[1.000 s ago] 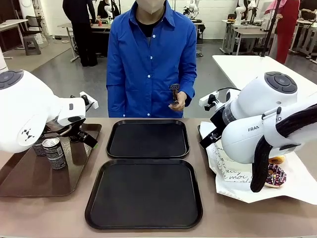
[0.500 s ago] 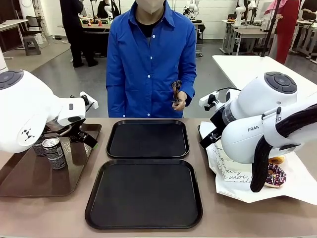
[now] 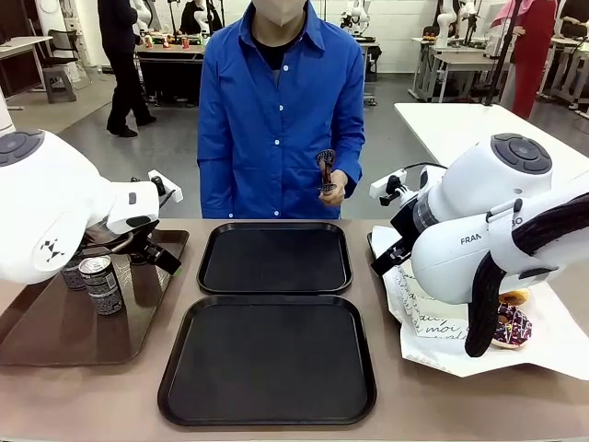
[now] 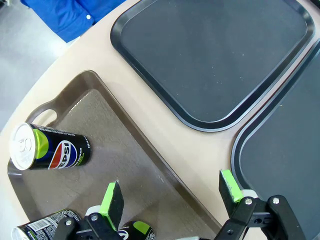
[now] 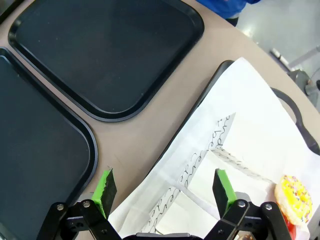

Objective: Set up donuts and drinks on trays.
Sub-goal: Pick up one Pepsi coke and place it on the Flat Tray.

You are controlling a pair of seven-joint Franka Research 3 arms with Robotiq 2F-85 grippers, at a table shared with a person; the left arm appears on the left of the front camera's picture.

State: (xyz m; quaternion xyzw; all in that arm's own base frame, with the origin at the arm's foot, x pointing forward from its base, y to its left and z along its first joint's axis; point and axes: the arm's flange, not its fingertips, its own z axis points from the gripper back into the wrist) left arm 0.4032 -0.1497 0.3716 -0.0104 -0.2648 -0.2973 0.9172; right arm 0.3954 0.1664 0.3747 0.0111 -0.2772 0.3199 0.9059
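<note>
Two agape: left claw, right claw.

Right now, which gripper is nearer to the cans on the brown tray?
Left. The left gripper hangs open above the brown tray, beside the cans. The right gripper is across the table, above the white paper near the donuts.

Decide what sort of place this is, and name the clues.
Probably a robotics lab in an open hall: white robot arms flank a table of black trays, a person in a blue work coat faces them, and more worktables stand on the grey floor behind.
</note>
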